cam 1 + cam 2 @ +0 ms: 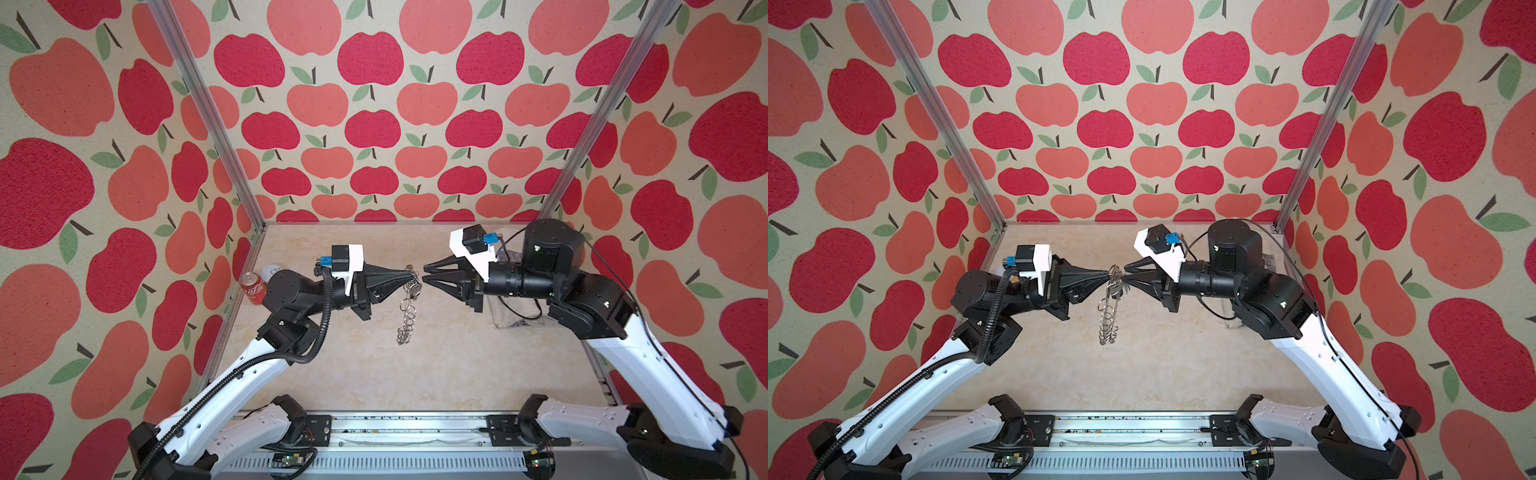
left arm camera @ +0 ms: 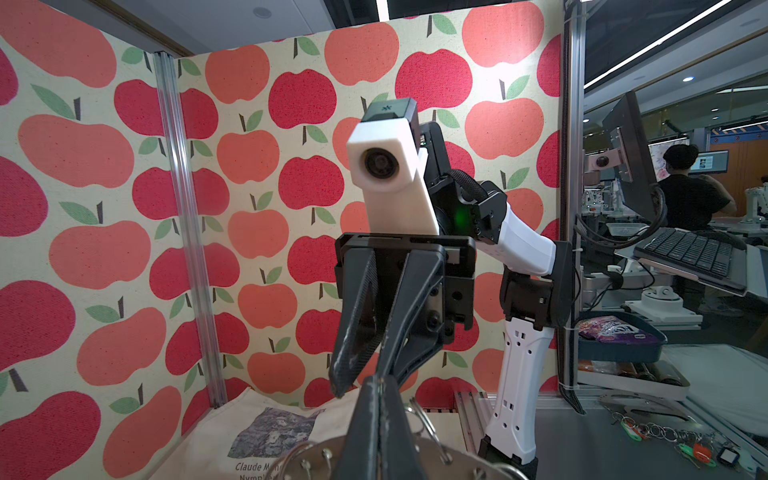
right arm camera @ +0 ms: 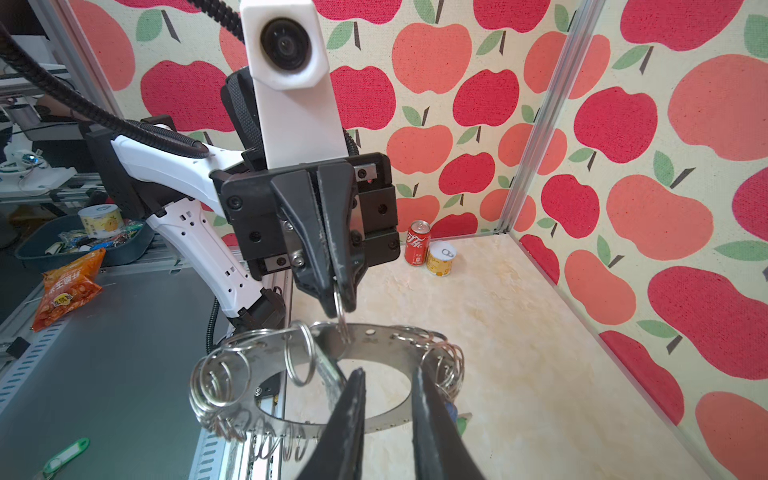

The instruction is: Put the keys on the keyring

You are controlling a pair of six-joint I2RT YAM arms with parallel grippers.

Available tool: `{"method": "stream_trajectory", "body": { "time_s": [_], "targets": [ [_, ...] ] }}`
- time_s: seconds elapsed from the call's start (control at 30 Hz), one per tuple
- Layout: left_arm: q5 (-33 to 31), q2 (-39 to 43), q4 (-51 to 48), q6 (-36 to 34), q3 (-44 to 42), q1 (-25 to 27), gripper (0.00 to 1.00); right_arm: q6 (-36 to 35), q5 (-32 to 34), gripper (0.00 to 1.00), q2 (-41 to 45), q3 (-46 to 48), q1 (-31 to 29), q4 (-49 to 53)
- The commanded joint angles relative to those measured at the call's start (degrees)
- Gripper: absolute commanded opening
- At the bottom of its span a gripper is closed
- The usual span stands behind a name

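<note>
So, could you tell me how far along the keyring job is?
Done: the left gripper holds the keyring in the air by one wire ring. In hand: the open right gripper sits close to it, empty. Left: threading the keys; none shows clearly.

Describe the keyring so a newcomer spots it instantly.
Inside the apple-print walls, look mid-air above the beige table. The keyring hangs from the tip of the left pincer. Unlike the red can in the corner, it is a flat silver disc, big centre hole, rim fringed with wire rings.
</note>
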State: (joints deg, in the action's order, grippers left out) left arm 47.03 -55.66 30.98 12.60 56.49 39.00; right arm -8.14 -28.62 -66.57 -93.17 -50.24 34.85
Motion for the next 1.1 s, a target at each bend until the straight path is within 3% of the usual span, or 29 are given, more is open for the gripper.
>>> {"method": "stream_trajectory", "body": {
  "time_s": [0.0,0.6,0.9,1.07],
  "targets": [
    [0.88,-0.11,3.94,0.68,0.11,-0.30,0.00,2.32,-2.69,0.23,-0.23,0.71,-0.90,-1.80],
    [1.01,-0.45,4.80,0.50,0.11,-0.30,0.00,5.18,-4.28,0.21,-0.64,2.30,-1.88,-3.81],
    [-0.60,-0.07,6.41,-0.06,-0.88,-0.20,0.00,8.63,-7.09,0.02,-0.82,5.28,-2.02,-7.98],
    [-1.75,0.01,9.10,0.23,-1.75,-0.22,0.00,9.14,-7.46,0.00,-1.35,6.30,-2.74,-8.44]
  ]
}}
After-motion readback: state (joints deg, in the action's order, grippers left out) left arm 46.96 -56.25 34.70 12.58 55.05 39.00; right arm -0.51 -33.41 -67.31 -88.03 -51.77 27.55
